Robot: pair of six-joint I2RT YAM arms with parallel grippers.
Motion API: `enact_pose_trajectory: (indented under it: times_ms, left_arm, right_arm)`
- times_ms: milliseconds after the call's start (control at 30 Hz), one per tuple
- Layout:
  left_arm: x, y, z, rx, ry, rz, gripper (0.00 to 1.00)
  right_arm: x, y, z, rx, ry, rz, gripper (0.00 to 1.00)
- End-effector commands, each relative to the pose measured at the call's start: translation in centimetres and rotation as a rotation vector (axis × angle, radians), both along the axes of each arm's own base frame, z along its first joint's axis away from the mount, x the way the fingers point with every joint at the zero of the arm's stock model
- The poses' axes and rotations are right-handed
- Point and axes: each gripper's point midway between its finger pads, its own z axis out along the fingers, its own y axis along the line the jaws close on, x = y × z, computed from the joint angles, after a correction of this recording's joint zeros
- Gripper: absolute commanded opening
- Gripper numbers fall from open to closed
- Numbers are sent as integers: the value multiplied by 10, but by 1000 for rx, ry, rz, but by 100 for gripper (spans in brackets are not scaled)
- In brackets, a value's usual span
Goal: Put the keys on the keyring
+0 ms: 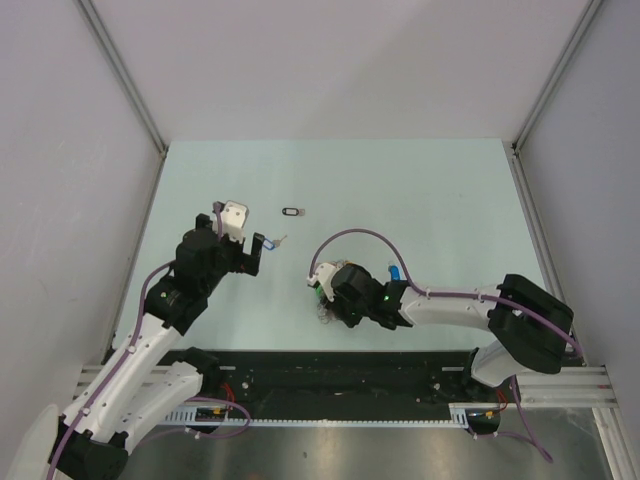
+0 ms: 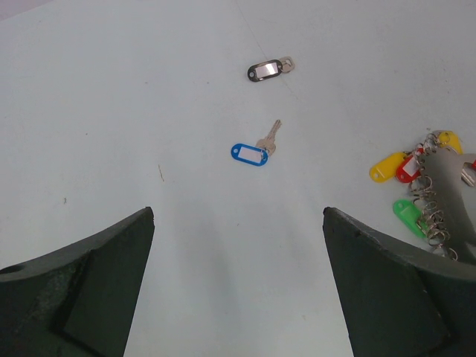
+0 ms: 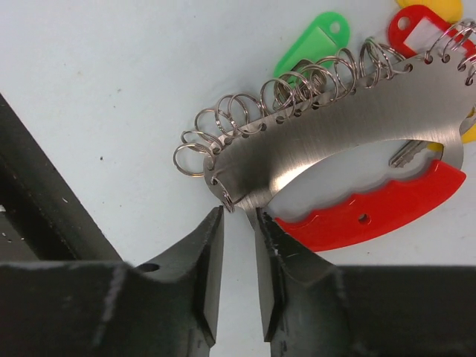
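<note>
We are holding left fingers (image 2: 82, 282) wide apart near the blue-tagged key (image 2: 253, 152), right fingers (image 3: 204, 268) slightly parted at the keyring (image 3: 335, 149)

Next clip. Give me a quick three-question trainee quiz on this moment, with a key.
1. True or false: the left claw is wide open and holds nothing.
2. The loose key nearest the left claw has a tag that is: A black, B blue, C green.
3. Fill in: the curved band on the keyring is coloured ___.
Key: 1 true; 2 B; 3 red.
</note>
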Motion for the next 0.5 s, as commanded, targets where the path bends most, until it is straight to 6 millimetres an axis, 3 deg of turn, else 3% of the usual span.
enact_pose_trajectory:
  times_ms: [0,100,467]
  left_arm:
    - [3,0,7,-28,-31,10,100]
    - [3,0,7,-30,-32,7,100]
    - [4,-3,4,-27,-18,-5,100]
  right_arm:
    - [4,14,24,98,-6,4,31]
    - [1,18,26,122,12,35,36]
    - [5,21,25,150,62,103,31]
